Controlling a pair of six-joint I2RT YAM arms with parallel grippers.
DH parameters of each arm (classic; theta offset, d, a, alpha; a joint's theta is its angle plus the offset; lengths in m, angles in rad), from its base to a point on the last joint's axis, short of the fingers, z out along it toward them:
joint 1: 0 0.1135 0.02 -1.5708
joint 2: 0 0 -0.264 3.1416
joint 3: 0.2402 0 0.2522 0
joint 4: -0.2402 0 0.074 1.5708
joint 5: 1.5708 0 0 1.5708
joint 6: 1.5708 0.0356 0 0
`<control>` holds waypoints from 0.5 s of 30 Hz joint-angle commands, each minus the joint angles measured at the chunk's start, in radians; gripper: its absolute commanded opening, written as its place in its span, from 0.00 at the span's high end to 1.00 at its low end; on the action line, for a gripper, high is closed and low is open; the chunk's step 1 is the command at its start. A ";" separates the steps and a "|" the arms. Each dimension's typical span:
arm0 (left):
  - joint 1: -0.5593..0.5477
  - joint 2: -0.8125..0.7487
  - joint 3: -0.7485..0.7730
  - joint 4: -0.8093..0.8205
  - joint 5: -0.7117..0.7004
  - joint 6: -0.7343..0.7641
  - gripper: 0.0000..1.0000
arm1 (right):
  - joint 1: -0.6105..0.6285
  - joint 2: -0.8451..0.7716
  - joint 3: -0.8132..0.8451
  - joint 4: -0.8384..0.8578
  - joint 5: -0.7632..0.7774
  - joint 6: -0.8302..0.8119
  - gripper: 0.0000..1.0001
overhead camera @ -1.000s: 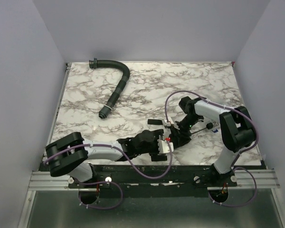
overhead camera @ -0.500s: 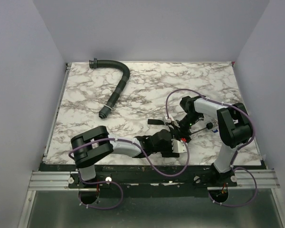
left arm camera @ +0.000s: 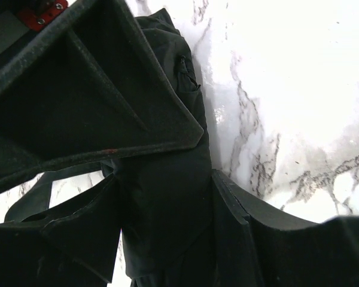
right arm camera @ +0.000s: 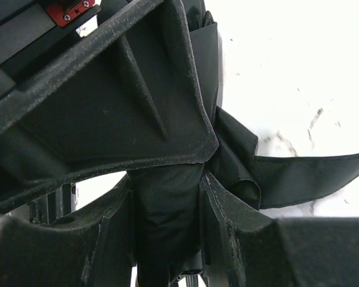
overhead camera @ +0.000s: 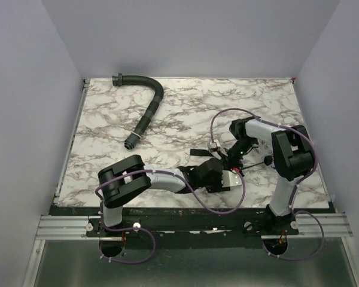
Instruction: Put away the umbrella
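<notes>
One marble worktop, two arms, one hose, one umbrella, and both arms are on the umbrella.

The white, grey-veined worktop point(overhead camera: 107, 119) carries it all. The left arm point(overhead camera: 149, 179) reaches along the near edge and the right arm point(overhead camera: 287, 155) folds in from the right edge, meeting right of middle. Up by the far-left corner lies a single black ribbed hose point(overhead camera: 148, 110), curved like a hook. The umbrella point(overhead camera: 218, 161) is a crumpled bundle of soft dark fabric on the worktop near the front edge, one flat strap trailing left. The right fingers point(right arm camera: 119, 101) are pinched on a fold of that fabric. The left fingers point(left arm camera: 107, 89) sit narrow, one on either side of the bundle; they clamp it.
</notes>
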 commanded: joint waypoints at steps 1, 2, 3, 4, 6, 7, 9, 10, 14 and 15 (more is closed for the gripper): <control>0.068 0.101 -0.024 -0.158 0.190 -0.125 0.83 | -0.054 0.019 0.097 -0.011 -0.012 0.041 0.54; 0.083 0.098 -0.038 -0.159 0.219 -0.141 0.83 | -0.073 0.010 0.136 -0.023 -0.030 0.048 0.47; 0.096 0.099 -0.048 -0.161 0.239 -0.157 0.83 | -0.099 0.001 0.186 -0.049 -0.054 0.038 0.37; 0.108 0.103 -0.052 -0.174 0.259 -0.168 0.83 | -0.120 -0.001 0.229 -0.072 -0.067 0.028 0.35; 0.130 0.115 -0.051 -0.196 0.290 -0.187 0.84 | -0.153 0.001 0.323 -0.130 -0.081 0.002 0.26; 0.138 0.122 -0.050 -0.205 0.300 -0.194 0.84 | -0.169 0.001 0.352 -0.153 -0.087 -0.007 0.06; 0.157 0.141 -0.042 -0.227 0.328 -0.208 0.84 | -0.194 -0.006 0.406 -0.183 -0.088 -0.019 0.00; 0.168 0.149 -0.037 -0.234 0.344 -0.218 0.84 | -0.208 -0.013 0.428 -0.194 -0.088 -0.027 0.00; 0.213 0.193 -0.018 -0.251 0.427 -0.255 0.84 | -0.267 -0.070 0.461 -0.221 -0.075 -0.080 0.00; 0.226 0.204 -0.016 -0.273 0.450 -0.266 0.84 | -0.280 -0.093 0.450 -0.216 -0.074 -0.105 0.00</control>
